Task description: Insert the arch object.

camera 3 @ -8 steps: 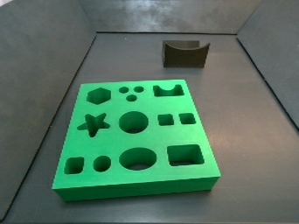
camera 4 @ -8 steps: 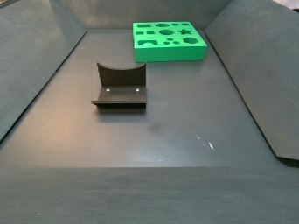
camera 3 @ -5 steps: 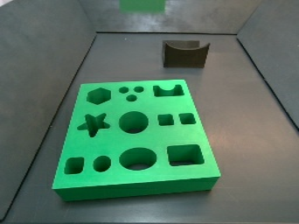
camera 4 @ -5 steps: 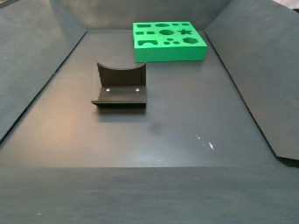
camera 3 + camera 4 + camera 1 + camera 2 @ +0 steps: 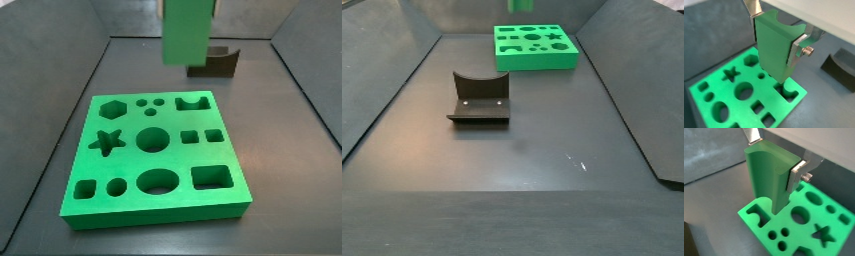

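The arch object (image 5: pixel 774 45) is a tall green block with a semicircular notch in its upper end. My gripper (image 5: pixel 775 32) is shut on it, one silver finger (image 5: pixel 798 48) on each side, also in a wrist view (image 5: pixel 775 158). It hangs upright above the green board (image 5: pixel 724 97), its lower end over the arch-shaped hole (image 5: pixel 787 91) near the board's edge, apart from it. In a side view the block (image 5: pixel 187 32) hangs over the board's (image 5: pixel 154 205) far end. Only its tip (image 5: pixel 520 5) shows in a side view.
The dark fixture (image 5: pixel 222 63) stands on the floor beyond the board, partly behind the hanging block; it also shows in a side view (image 5: pixel 478 98) and in a wrist view (image 5: pixel 841 67). Grey walls ring the floor. The board has several other shaped holes.
The green arch block has come down into a side view from above; 0.5 s ago only a sliver showed at the top. Board and fixture have not moved.
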